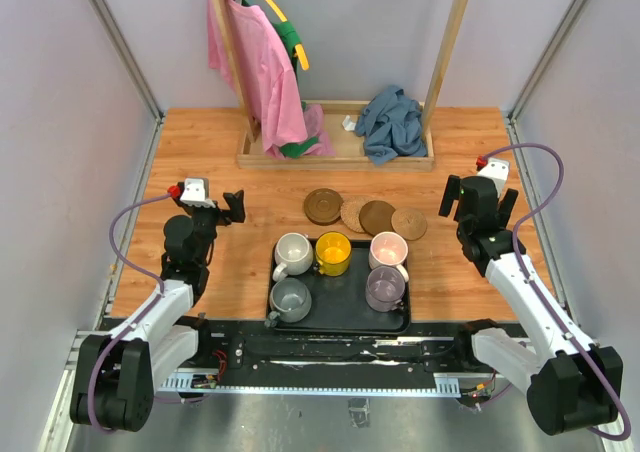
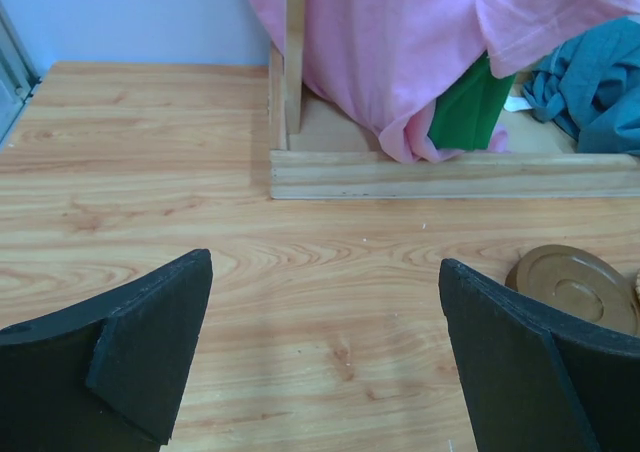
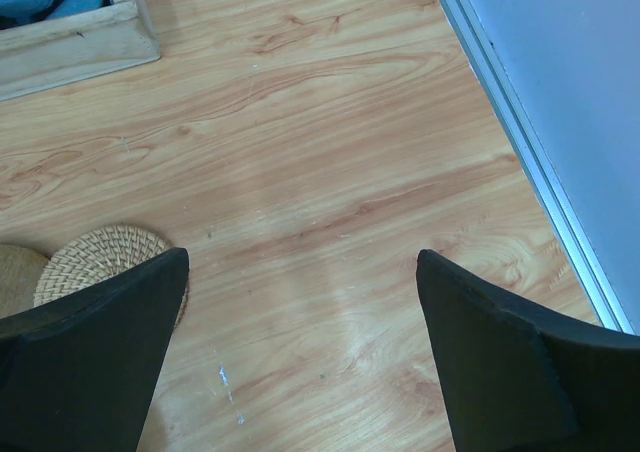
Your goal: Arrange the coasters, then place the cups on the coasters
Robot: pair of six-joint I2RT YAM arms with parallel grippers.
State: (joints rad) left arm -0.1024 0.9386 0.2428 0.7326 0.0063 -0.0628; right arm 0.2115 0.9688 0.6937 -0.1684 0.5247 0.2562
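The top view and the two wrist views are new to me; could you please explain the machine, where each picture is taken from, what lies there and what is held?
These are two robot arms bolted at the near edge of a wooden table, each ending in a two-fingered hand. The top view looks down from above and behind them; each wrist view comes from a camera on one arm, its black fingers showing. The left hand and right hand are open and empty. On the table a black tray carries a grey mug, an off-white mug, a yellow mug, a pink mug and a lilac mug. Behind it lie overlapping round coasters, brown and woven tan; farther back stands a wooden rack with clothes.
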